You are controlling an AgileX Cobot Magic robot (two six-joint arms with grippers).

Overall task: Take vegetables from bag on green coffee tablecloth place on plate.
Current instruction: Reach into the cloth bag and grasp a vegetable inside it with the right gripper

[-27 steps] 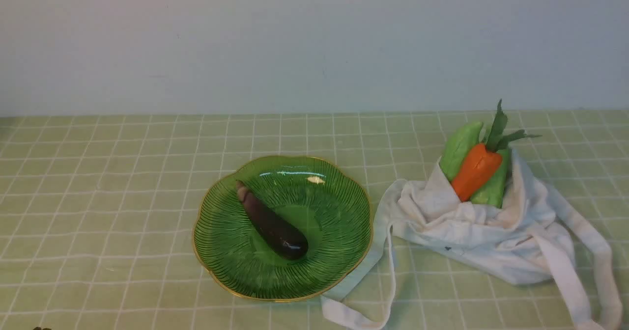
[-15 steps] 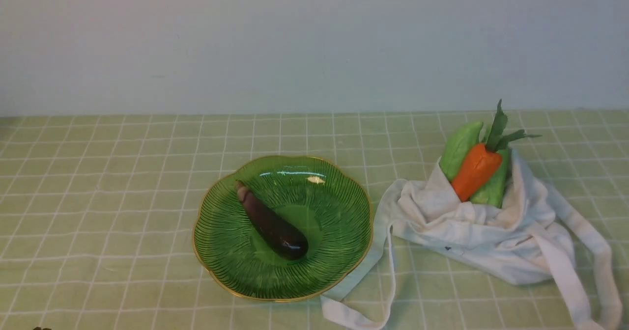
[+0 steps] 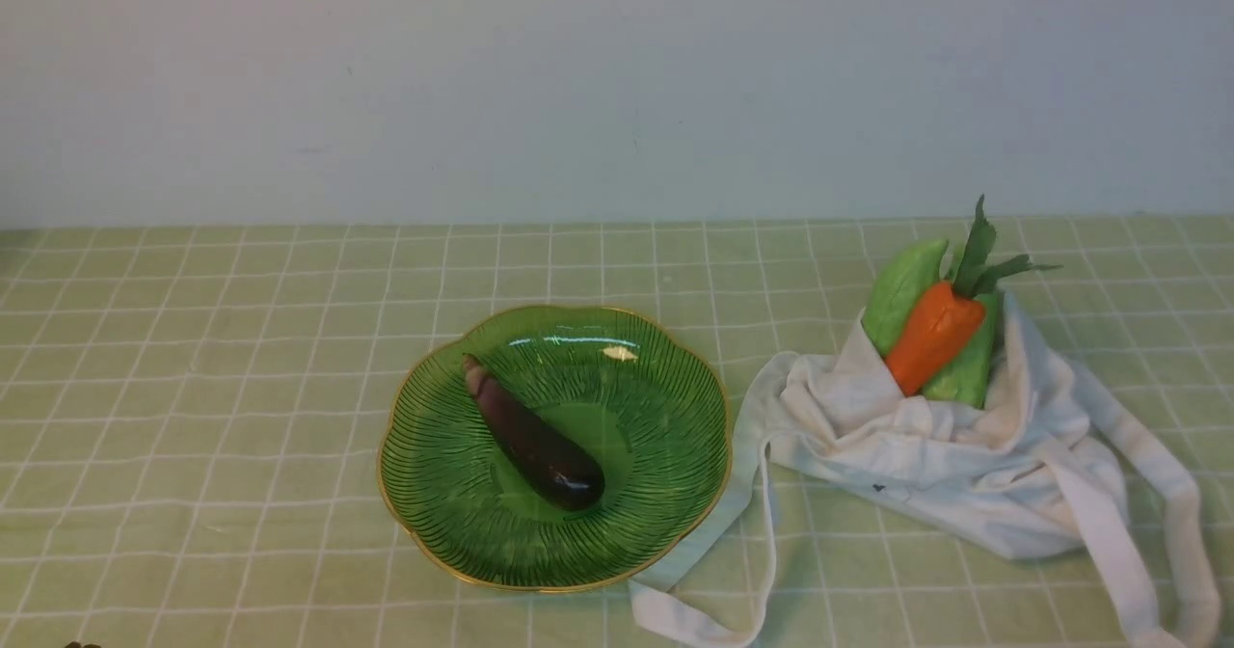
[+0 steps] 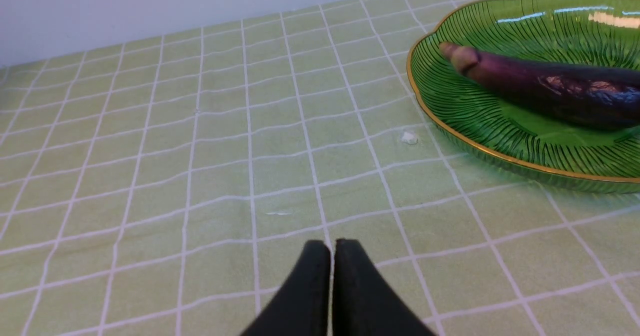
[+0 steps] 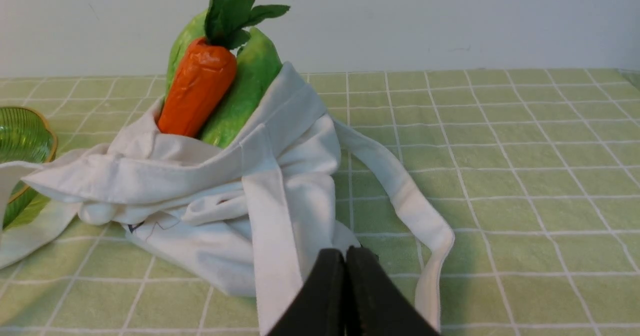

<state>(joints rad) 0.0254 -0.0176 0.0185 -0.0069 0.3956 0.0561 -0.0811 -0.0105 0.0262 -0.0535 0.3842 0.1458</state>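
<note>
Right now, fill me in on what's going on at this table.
A two-armed robot is moving toy vegetables from a white bag onto a green plate. The eggplant already lies on the plate. The carrot and two gourds stick out of the bag's mouth, not yet moved. Nothing is being handled: the left pincer and right pincer are both shut and empty above the tablecloth, the left near the plate, the right near the bag.

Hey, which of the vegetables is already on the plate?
The dark purple eggplant: it lies alone on the green plate, while the orange carrot and both pale green gourds stick out of the white bag.
</note>
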